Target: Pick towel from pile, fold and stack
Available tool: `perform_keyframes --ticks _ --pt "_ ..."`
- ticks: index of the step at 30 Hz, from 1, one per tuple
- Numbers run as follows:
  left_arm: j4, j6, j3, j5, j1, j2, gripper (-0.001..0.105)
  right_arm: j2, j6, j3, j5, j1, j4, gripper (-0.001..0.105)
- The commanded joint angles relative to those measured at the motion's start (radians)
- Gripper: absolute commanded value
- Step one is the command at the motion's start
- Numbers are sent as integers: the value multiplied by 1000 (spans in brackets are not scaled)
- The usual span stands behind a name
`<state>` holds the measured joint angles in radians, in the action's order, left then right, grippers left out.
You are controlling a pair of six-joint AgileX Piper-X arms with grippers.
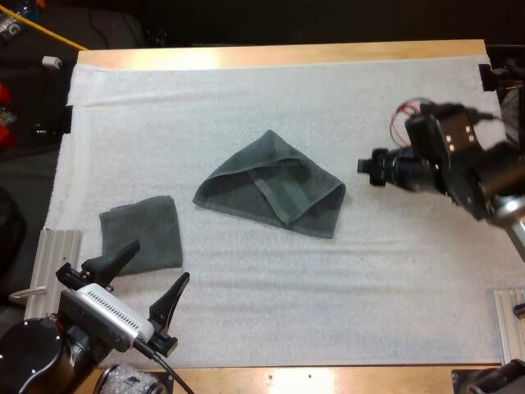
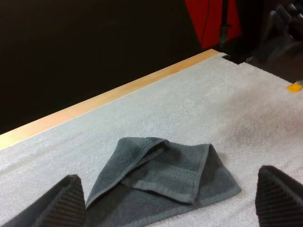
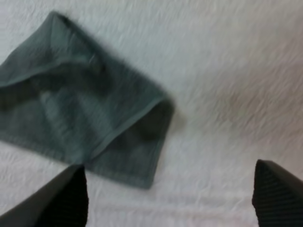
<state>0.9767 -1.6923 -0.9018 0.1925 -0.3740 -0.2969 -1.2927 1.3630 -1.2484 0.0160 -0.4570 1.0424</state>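
Note:
A dark grey-green towel [image 1: 271, 185] lies loosely folded into a rough triangle in the middle of the white mat [image 1: 246, 98]. A smaller folded towel [image 1: 141, 232] rests flat near the mat's left side. My left gripper [image 1: 148, 277] hovers open just in front of the folded towel, holding nothing. In the left wrist view its fingers [image 2: 61, 203] stand wide apart, with the loose towel [image 2: 163, 177] ahead of them. My right gripper [image 1: 371, 169] is to the right of the loose towel and points at it. It stands open [image 3: 168, 198] over bare mat beside the towel's corner [image 3: 80, 104].
The wooden table edge [image 1: 279, 54] runs along the far side of the mat, with dark space beyond it. Metal rails sit at the mat's near left [image 1: 51, 254] and near right [image 1: 507, 312]. Bare mat surrounds both towels.

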Motion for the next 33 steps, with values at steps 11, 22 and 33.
perform_keyframes --ticks 11,22,33 --pt "-10 -16 -7 -6 -3 -2 71 82 -242 369 -43 -160 -337 70" --pt "-10 -16 -7 -2 -3 -2 71 32 -433 553 -91 -174 -604 70" --pt "4 -32 -7 6 -3 -2 71 -163 -508 553 -148 -174 -751 42"
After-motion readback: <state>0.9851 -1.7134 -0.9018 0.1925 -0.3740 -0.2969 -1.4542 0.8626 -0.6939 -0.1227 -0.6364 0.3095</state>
